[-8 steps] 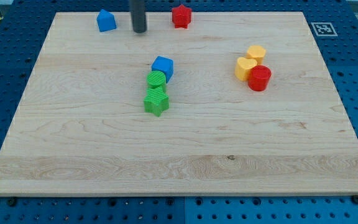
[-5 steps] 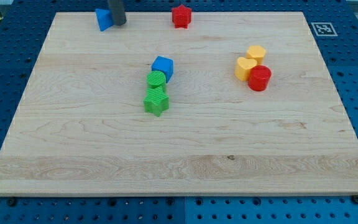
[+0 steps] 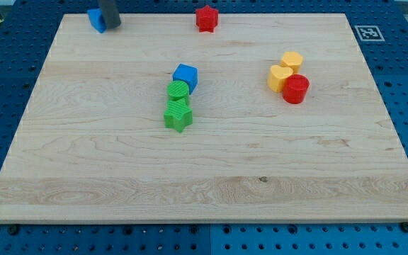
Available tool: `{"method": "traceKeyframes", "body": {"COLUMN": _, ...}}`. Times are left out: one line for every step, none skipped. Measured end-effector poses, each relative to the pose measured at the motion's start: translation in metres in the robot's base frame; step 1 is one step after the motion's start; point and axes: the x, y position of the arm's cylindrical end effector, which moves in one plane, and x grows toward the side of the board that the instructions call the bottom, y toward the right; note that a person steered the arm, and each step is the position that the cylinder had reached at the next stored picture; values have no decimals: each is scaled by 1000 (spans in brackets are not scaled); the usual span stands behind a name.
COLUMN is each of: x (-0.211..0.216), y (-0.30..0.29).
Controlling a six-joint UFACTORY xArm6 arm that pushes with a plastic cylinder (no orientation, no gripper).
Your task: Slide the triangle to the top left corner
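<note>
Pressing against the view's-right side of the blue triangle (image 3: 95,20), which lies near the board's (image 3: 204,177) top left corner, my tip (image 3: 110,26), a bare rod holding nothing, is judged mid-push, and only a short further leftward slide is called for.

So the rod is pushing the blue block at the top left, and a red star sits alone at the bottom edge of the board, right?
Not quite. The red star sits alone at the board's top edge, not the bottom, as the camera view shows. The rest holds: my tip is against the right side of the blue block near the top left corner.
</note>
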Motion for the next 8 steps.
{"method": "traceKeyframes", "body": {"x": 0, "y": 40}}
{"method": "traceKeyframes", "body": {"x": 6, "y": 94}}
{"method": "traceKeyframes", "body": {"x": 32, "y": 129}}
{"method": "traceKeyframes", "body": {"x": 68, "y": 163}}
{"method": "traceKeyframes", "body": {"x": 124, "y": 182}}
{"method": "traceKeyframes", "body": {"x": 137, "y": 183}}
{"method": "traceKeyframes", "body": {"x": 137, "y": 183}}
{"method": "traceKeyframes", "body": {"x": 137, "y": 183}}
